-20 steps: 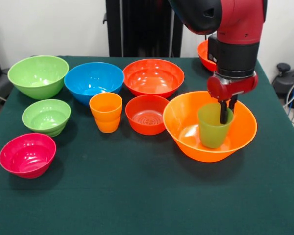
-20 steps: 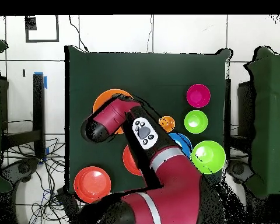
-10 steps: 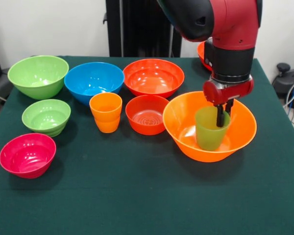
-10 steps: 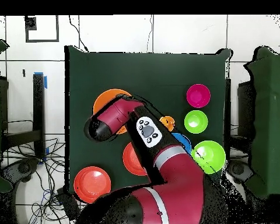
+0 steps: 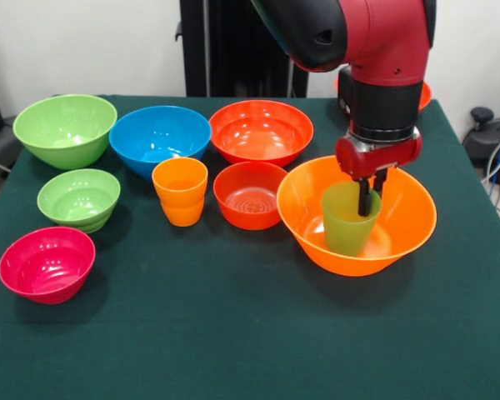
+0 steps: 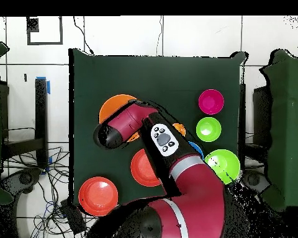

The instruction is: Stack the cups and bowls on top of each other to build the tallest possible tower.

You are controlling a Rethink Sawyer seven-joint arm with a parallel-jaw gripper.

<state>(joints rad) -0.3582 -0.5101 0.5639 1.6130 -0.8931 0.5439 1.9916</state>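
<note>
- The green-covered table (image 5: 233, 333) is seen carrying all the bowls and cups; in the overhead view much of it is hidden beneath the red and black arm (image 6: 176, 180).
- The largest orange bowl (image 5: 408, 229) is placed at the right of the front view, upright on the cloth.
- The large green bowl (image 5: 65, 129), blue bowl (image 5: 160, 137) and wide red-orange bowl (image 5: 261, 132) are lined up along the far side; another red-orange bowl (image 6: 98, 196) is seen apart from them in the overhead view.
- The small red-orange bowl (image 5: 250, 194), small green bowl (image 5: 79, 198) and pink bowl (image 5: 47, 263) are set nearer the front.
- The orange cup (image 5: 180, 192) is stood upright between the small green and small red-orange bowls.
- The translucent green cup (image 5: 348, 221) is held upright inside the largest orange bowl.
- The gripper (image 5: 368, 190) is clamped on the green cup's rim, one finger inside the cup and one outside.
</note>
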